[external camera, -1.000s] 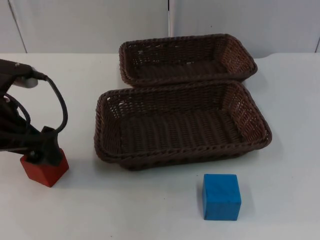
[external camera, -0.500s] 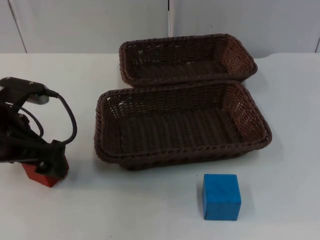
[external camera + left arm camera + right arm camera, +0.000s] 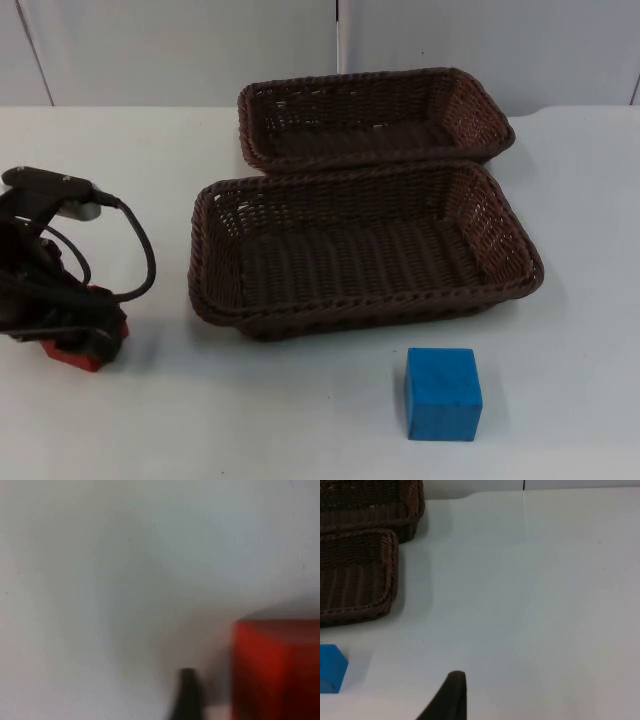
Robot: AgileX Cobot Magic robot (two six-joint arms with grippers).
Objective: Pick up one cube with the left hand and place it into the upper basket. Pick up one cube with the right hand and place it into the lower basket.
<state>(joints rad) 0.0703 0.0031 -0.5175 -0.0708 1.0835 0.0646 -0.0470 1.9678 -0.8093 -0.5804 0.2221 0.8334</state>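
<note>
From the left wrist camera I see a red cube (image 3: 275, 670) resting on the white table (image 3: 125, 580), its top face and one side face visible. One black fingertip (image 3: 187, 692) of the left gripper stands just beside the cube, with a narrow strip of table between them. I cannot tell how the jaws stand.
</note>
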